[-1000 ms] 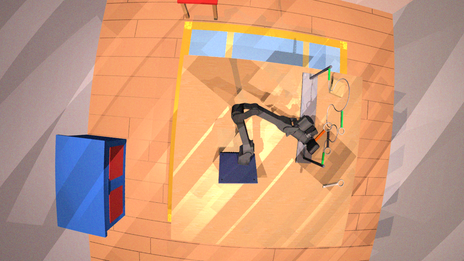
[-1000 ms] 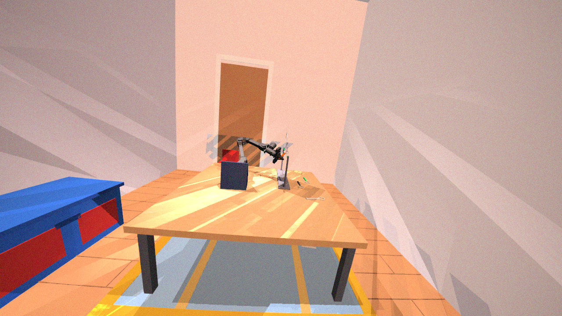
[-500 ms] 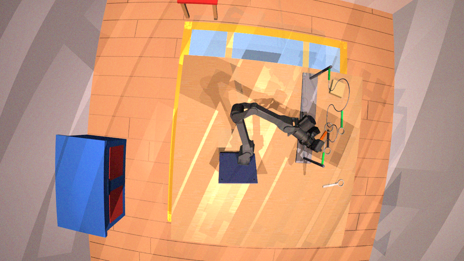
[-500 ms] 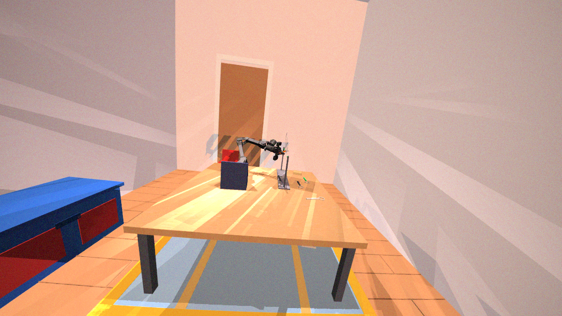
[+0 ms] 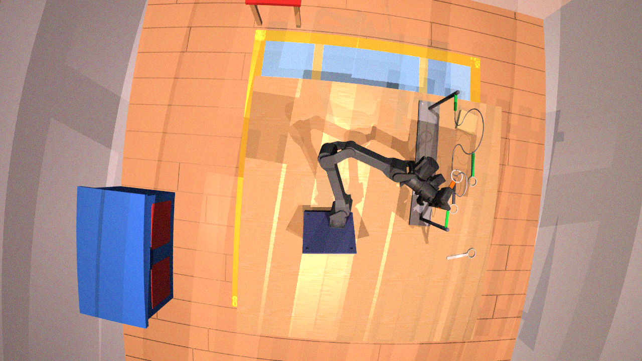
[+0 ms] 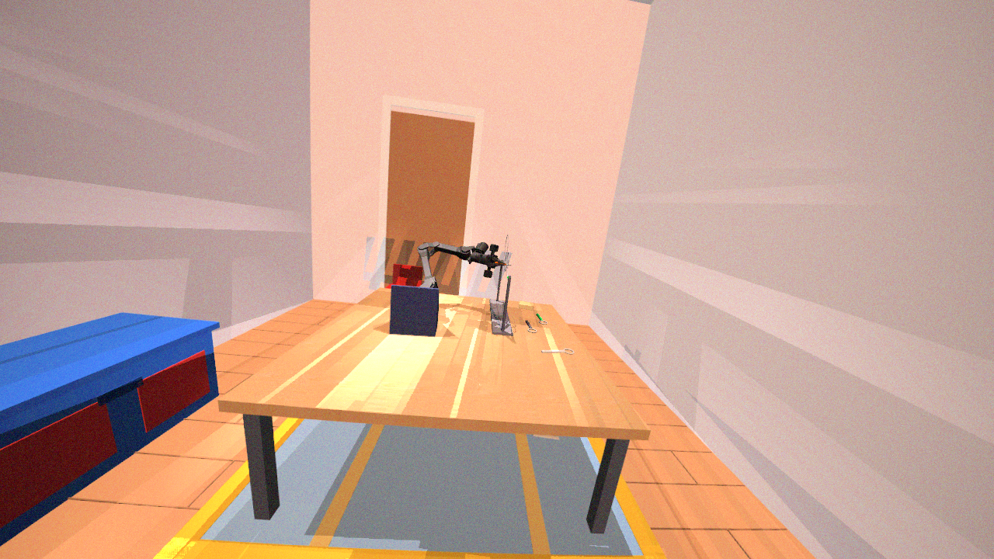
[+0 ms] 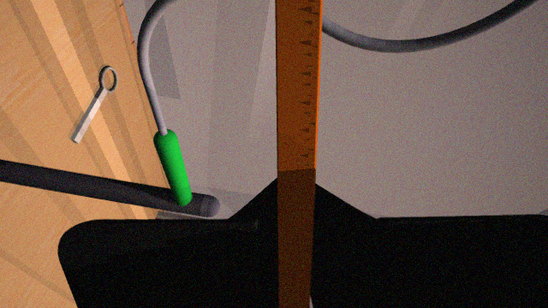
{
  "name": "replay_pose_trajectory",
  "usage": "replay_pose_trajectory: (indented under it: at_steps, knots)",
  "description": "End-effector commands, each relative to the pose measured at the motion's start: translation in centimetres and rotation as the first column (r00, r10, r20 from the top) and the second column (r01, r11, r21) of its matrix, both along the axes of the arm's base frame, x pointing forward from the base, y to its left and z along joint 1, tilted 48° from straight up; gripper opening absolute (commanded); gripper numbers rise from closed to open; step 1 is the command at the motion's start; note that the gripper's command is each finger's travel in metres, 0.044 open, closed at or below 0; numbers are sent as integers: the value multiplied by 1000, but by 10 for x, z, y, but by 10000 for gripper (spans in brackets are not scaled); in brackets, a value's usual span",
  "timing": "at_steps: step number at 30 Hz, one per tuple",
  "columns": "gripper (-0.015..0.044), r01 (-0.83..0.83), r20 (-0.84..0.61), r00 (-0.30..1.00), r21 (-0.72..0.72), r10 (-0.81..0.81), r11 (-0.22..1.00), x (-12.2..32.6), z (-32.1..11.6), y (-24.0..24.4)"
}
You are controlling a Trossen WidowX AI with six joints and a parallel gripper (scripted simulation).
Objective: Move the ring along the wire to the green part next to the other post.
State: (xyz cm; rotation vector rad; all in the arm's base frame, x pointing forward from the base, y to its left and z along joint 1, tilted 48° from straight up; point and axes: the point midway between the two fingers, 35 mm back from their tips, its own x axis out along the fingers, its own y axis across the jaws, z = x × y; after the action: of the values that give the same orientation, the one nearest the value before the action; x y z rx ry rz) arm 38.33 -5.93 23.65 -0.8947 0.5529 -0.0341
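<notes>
My gripper [image 5: 449, 190] [image 7: 290, 186] is shut on the orange handle [image 5: 452, 184] [image 7: 298, 85]. In the top view the pale ring [image 5: 451, 178] is at the handle's far end, over the grey wire [image 5: 483, 130] [image 7: 398, 46], between the wire's middle and the near post [image 5: 433, 223] [image 6: 506, 309] [image 7: 86, 184]. The wire seems to pass through it; contact cannot be told. The ring is outside the wrist view. One green part [image 5: 447, 219] [image 7: 173, 167] is at the near post, left of my fingers in the wrist view. The other green part [image 5: 455, 102] is at the far post [image 5: 442, 101].
A grey base [image 5: 426, 130] bears both posts. Loose rings with a green handle [image 5: 473, 165], a dark handle [image 5: 453, 197] and a white handle [image 5: 457, 256] [image 6: 554, 351] [image 7: 89, 115] lie on the table. A beige block [image 5: 469, 117] lies near the far post.
</notes>
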Motion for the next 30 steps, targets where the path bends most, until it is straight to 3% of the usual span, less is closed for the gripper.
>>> replay_pose_trajectory:
  at_steps: [1,13,30]
  knots:
    - [-150,2,14,1000,-53,-1,999,1,11,-6]
    - [-150,0,18,1000,-110,2,994,3,26,-14]
    - [-150,7,6,1000,52,-7,999,2,24,-10]
